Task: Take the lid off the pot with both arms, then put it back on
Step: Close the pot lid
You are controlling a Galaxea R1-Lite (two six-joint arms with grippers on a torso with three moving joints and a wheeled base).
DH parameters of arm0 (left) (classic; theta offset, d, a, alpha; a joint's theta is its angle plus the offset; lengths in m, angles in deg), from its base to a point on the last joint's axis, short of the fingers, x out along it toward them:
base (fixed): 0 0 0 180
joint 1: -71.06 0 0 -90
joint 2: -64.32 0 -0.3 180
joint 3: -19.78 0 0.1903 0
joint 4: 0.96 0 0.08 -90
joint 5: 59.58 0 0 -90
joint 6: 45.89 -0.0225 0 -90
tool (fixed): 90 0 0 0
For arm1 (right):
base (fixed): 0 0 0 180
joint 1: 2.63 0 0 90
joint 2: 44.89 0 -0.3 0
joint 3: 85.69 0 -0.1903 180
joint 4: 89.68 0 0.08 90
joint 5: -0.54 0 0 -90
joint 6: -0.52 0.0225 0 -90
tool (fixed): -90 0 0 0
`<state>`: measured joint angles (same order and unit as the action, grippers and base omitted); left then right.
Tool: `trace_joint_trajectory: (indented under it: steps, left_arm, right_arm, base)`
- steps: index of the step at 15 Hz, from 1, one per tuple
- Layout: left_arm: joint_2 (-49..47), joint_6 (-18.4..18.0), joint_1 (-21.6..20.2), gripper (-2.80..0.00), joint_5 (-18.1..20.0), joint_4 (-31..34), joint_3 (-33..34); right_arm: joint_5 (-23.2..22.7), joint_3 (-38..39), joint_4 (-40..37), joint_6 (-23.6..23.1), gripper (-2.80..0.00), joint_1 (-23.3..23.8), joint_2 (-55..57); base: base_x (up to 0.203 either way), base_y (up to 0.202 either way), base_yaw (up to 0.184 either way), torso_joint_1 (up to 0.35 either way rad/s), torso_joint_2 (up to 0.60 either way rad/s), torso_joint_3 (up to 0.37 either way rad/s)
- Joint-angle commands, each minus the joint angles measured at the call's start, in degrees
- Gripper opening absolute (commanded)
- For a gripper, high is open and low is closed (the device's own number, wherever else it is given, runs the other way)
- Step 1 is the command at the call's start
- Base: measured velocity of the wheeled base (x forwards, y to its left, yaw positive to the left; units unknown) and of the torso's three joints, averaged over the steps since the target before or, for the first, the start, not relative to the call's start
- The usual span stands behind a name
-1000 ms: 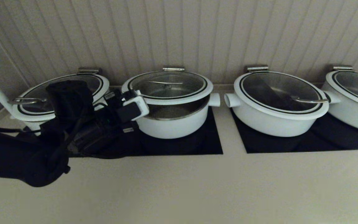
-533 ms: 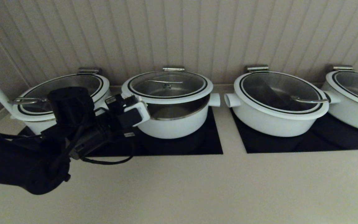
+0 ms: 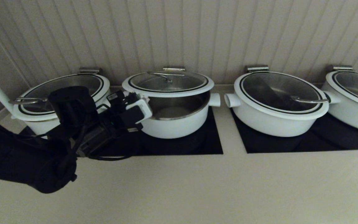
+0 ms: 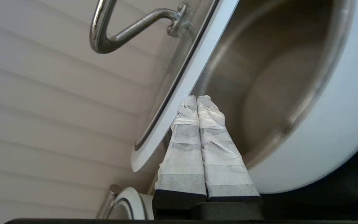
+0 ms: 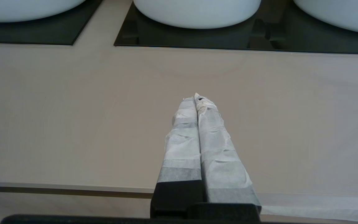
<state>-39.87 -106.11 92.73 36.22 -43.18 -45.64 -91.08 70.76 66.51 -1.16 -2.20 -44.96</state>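
While four white pots line the back of the table (image 3: 179, 186) against a ribbed wall (image 3: 179, 31), the action sits at the second one; going from the left, the first pot (image 3: 39, 123) stands with its glass lid closed, partly hidden behind the black left arm (image 3: 26, 165); that arm reaches in from the left edge, and its left claw (image 4: 197, 102) has both taped fingers pressed together with nothing pinched between them, their tips wedged under the white rim of the lid (image 3: 168, 82); next comes the task's pot (image 3: 179, 124), standing on a black cooktop panel (image 3: 197, 146), its steel inside showing; its lid is raised at the near side and tilted, the far edge near a metal hinge bracket (image 3: 173, 69) at the wall, so a gap opens between rim and pot on the side facing the robot; in the left wrist view the lid's looped metal handle (image 4: 129, 29) shows above the rim, and the fingertips touch the lid's underside beside the pot's inner wall; further right, the third pot (image 3: 275, 115) sits closed on a second black panel (image 3: 309, 140), and the fourth pot (image 3: 353, 99) is cut by the frame edge; the right claw (image 5: 196, 98), seen only in its own wrist view, hangs above bare table near the front edge, well apart from the pots, fingers closed together and holding nothing.
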Motion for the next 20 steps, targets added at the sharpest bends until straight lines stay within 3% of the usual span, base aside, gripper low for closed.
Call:
trace_joint_trajectory:
  steps: [1, 5, 7, 10, 17, 20]
  left_arm:
    - [-0.2, -0.3, 0.0, -2.80, 0.0, -0.6, 0.2]
    - [2.7, -0.4, -0.2, -2.80, -0.1, 0.5, 5.5]
    - [5.0, -0.5, -0.8, -2.80, -1.9, 3.2, 8.4]
    - [5.4, -1.7, -3.6, -2.80, -3.8, 4.1, 8.2]
    - [0.2, -1.7, -5.4, -2.80, -4.2, 3.6, -4.7]
    - [-2.1, -1.7, -5.3, -2.80, -4.2, 3.5, -5.9]
  right_arm:
    - [0.0, 0.0, 0.0, 0.0, -2.80, 0.0, 0.1]
    - [0.0, 0.0, 0.0, -0.1, -2.80, 0.0, 0.1]
    - [0.0, 0.0, 0.0, -0.1, -2.80, 0.0, 0.1]
    - [0.0, 0.0, 0.0, -0.1, -2.80, 0.0, 0.1]
    - [0.0, 0.0, 0.0, 0.0, -2.80, 0.0, 0.1]
    - [0.0, 0.0, 0.0, -0.1, -2.80, 0.0, 0.1]
  base:
    - [0.000, 0.000, 0.000, 0.000, 0.00, 0.000]
    - [0.000, 0.000, 0.000, 0.000, 0.00, 0.000]
    - [0.000, 0.000, 0.000, 0.000, 0.00, 0.000]
    - [0.000, 0.000, 0.000, 0.000, 0.00, 0.000]
    - [0.000, 0.000, 0.000, 0.000, 0.00, 0.000]
    - [0.000, 0.000, 0.000, 0.000, 0.00, 0.000]
